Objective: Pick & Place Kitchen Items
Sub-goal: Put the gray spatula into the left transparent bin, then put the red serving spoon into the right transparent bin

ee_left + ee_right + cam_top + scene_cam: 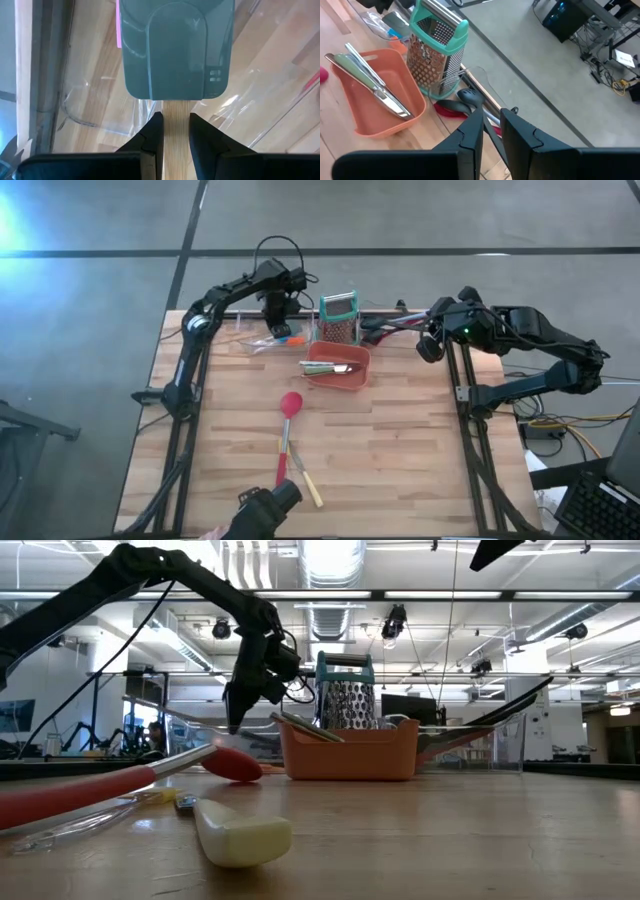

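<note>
Left wrist view: left tool (176,131) clamps grey spatula's (176,47) wooden handle.

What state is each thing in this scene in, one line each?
Left pincer: shut on the grey spatula by its wooden handle.
Box grater: upright beside the bin.
Red-orange bin: open, holding a green-handled knife.
Red spoon: lying flat.
Right pincer: hovering off to the grater's side.

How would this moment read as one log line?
left hand: gripping grey spatula | right hand: waiting near grater | bin: holds knife
</note>
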